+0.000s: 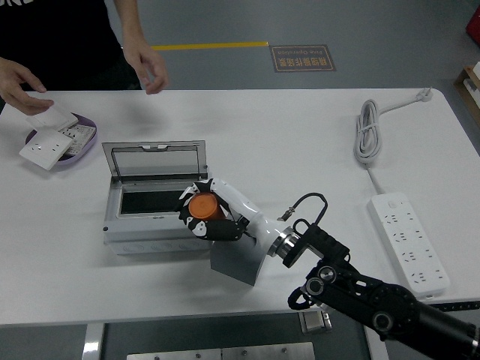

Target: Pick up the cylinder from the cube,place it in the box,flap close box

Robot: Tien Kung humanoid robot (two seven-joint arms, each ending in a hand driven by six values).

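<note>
My right hand (pixel 204 211) is shut on the orange cylinder (pixel 202 205) and holds it over the right front corner of the grey box (pixel 155 225). The box stands left of centre with its clear lid (pixel 155 160) raised at the back and its dark inside showing. The grey cube (pixel 238 261) sits just right of the box, under my forearm, with nothing on top. The left arm is out of sight.
A person stands at the far left; one hand (pixel 22 81) reaches over a purple dish of white switch plates (pixel 56 137), the other hand (pixel 148 69) hangs above the table edge. A white power strip (pixel 409 241) and coiled cable (pixel 369 129) lie at the right.
</note>
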